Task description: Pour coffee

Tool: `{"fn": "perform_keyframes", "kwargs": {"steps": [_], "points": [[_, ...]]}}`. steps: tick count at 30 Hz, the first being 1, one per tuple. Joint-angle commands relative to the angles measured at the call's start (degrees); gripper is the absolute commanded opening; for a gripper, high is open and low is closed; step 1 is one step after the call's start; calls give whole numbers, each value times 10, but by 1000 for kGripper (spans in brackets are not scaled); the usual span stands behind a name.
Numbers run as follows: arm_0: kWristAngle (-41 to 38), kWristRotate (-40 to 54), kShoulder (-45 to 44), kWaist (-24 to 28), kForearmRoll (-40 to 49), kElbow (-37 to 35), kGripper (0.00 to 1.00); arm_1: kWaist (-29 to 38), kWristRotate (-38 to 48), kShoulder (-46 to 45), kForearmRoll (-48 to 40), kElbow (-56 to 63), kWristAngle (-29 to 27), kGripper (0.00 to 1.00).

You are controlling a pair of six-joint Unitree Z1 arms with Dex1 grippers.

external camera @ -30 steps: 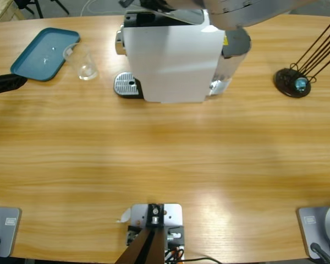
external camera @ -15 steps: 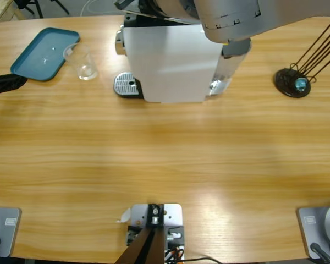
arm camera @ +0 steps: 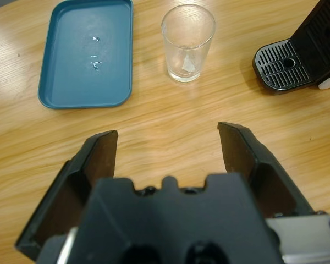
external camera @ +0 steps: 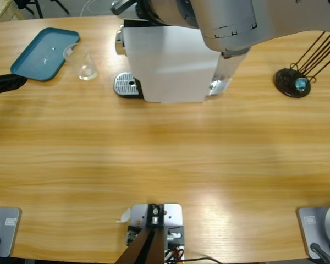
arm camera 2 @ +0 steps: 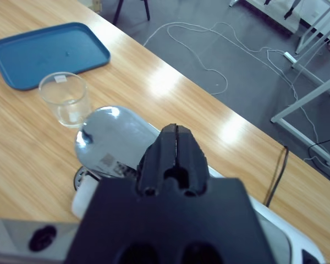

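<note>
Hovering closed and empty over the coffee machine, the right hand seems set to press its top, while the left hand waits open — the empty glass at its 12 o'clock, beside the tray, no coffee visible, must first go onto the drip grate.

In the high view the large silver arm above the white coffee machine moved further left and down over half a second, and it covered more of the machine's top than before.
</note>
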Motion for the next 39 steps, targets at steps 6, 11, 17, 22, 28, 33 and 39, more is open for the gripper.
{"fn": "perform_keyframes", "kwargs": {"steps": [6, 11, 17, 22, 28, 33, 39], "points": [[4, -6, 8, -1, -4, 10, 784, 25, 25, 137, -11, 110, 48, 0], [4, -5, 14, -1, -3, 9, 784, 25, 22, 105, -15, 109, 24, 0], [4, -5, 28, -1, 0, 5, 784, -14, -41, -33, -49, 41, -12, 238], [5, -4, 22, -1, 0, 7, 921, -78, -50, -143, 106, -49, 118, 996], [5, -1, 6, -1, -32, 24, 995, -89, -135, -313, 254, 27, 131, 996], [16, 32, 32, -1, -58, 34, 977, -89, -144, -445, 307, 141, 166, 996], [-18, 43, 118, -1, -177, 70, 918, -89, -128, -509, 346, 200, 170, 996]]}}
